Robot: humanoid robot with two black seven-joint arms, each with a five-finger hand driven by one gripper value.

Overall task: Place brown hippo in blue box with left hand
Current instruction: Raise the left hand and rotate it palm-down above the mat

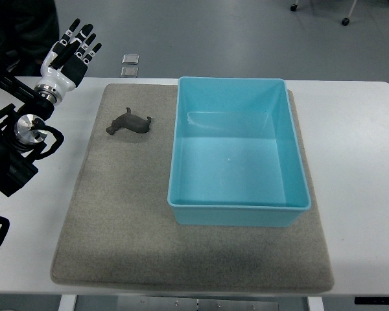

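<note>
A: Surface, L to R?
B: White table [363, 129] on grey floor, grey mat [117, 220]; brown hippo [128, 122] on mat, just L of blue box [236, 210].
A: Hand?
B: Left hand [70, 52] raised at far L edge, fingers spread, holding nothing, well apart from hippo.

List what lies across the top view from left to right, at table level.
Left hand → brown hippo on the grey mat → blue box → bare white table.
</note>
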